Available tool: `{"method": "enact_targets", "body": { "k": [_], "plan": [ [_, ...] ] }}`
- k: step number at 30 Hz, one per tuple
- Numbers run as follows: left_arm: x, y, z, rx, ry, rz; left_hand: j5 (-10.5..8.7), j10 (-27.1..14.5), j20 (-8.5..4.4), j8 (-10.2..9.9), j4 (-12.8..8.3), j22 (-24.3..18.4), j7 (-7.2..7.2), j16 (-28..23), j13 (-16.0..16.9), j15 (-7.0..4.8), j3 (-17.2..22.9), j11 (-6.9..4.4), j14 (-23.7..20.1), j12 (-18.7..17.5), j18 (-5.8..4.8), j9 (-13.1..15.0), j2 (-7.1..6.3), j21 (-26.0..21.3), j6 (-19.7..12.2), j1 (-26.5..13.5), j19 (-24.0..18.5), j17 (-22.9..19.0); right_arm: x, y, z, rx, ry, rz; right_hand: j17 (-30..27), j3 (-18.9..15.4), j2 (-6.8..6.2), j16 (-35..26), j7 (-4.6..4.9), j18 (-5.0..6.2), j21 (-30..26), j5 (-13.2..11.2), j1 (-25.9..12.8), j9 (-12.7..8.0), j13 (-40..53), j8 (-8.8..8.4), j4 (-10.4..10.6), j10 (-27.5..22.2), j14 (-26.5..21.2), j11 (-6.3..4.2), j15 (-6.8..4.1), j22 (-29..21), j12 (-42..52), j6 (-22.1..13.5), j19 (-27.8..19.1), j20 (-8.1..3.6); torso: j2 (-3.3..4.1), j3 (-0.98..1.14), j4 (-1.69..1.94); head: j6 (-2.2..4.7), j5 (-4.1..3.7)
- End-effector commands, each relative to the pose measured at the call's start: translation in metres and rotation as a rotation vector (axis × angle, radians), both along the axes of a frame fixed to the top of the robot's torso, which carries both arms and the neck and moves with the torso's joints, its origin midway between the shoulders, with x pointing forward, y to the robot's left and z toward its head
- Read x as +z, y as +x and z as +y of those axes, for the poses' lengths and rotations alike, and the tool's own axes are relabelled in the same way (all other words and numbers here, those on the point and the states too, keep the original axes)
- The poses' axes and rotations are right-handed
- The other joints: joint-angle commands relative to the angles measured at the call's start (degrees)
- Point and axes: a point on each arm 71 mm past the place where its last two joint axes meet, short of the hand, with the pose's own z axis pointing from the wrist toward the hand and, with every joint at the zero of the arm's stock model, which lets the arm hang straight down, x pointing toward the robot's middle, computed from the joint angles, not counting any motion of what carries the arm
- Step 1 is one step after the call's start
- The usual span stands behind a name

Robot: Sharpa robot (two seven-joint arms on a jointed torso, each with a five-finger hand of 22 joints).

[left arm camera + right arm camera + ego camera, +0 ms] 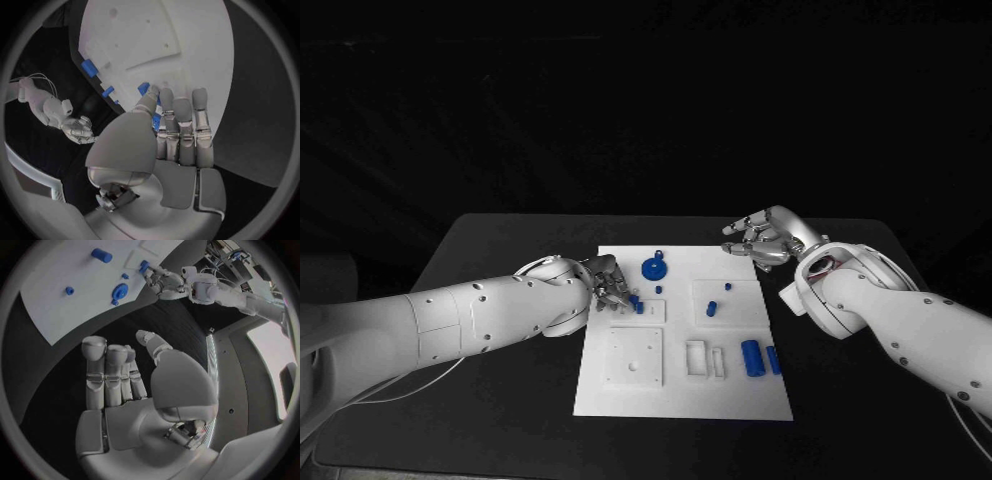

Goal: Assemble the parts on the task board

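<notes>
Left hand pinches a small blue part over the flat white task board; right hand hovers, fingers apart

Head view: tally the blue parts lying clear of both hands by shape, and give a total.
Round blue part: 1
Long blue cylinders: 2
Small blue pieces: 3
Total: 6
</notes>
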Motion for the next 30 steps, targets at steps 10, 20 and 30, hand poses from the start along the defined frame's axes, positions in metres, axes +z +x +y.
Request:
{"method": "enact_targets", "body": {
  "k": [10, 20, 30],
  "plan": [
    [-0.0012, 0.0001, -0.0015, -0.002, -0.018, -0.010, 0.36, -0.1, 0.07, -0.5, -0.3, 1.0, 0.51, 0.4, 0.1, 0.17, 0.8, 0.33, 0.2, 0.4, -0.01, -0.1, 0.37, -0.4, -1.9, 0.8, 0.4, 0.0, -0.0001, -0.0008, 0.0020, 0.017, -0.009, -0.002, 0.0, 0.2, 0.08, -0.2, 0.13, 0.66, -0.1, 0.0, -0.6, -0.1, 0.0, 0.00, 0.0, -0.2, -0.4, -0.02, -0.17, 4.6, -0.1, 0.3, 1.3, 0.02, 0.00, 0.02, 0.02, 0.15, 0.10],
    [-0.0022, 0.0001, -0.0023, -0.001, -0.027, 0.007, 0.06, 0.0, 0.24, -0.1, 1.6, 1.0, 0.49, 0.4, 0.1, 0.31, -0.4, 0.48, 0.1, 0.5, 0.07, 0.0, -2.71, -0.5, -3.0, -2.2, 0.4, -0.1, -0.0002, -0.0007, 0.0024, 0.017, -0.009, -0.002, 0.0, 0.2, 0.08, -0.2, 0.13, 0.66, -0.1, 0.0, -0.6, -0.1, 0.0, 0.00, 0.0, -0.2, -0.4, -0.02, -0.17, 4.6, -0.1, 0.3, 1.3, 0.02, 0.00, 0.03, 0.01, 0.22, 0.12],
    [-0.0026, 0.0010, -0.0021, 0.004, -0.024, 0.010, 0.13, 0.0, 0.24, 0.2, 1.8, 1.0, 0.55, 0.5, 0.1, 0.30, 0.3, 0.45, 0.1, 0.5, 0.09, 0.0, -2.56, -0.5, -3.2, -1.5, 0.4, -0.1, -0.0001, -0.0008, 0.0024, 0.018, -0.009, -0.001, 0.0, 0.2, 0.08, -0.2, 0.13, 0.66, -0.1, 0.0, -0.6, -0.1, 0.0, 0.00, 0.0, -0.2, -0.4, -0.02, -0.17, 4.6, -0.1, 0.3, 1.3, 0.02, -0.02, 0.02, 0.03, 0.27, 0.13]
  ]
}}
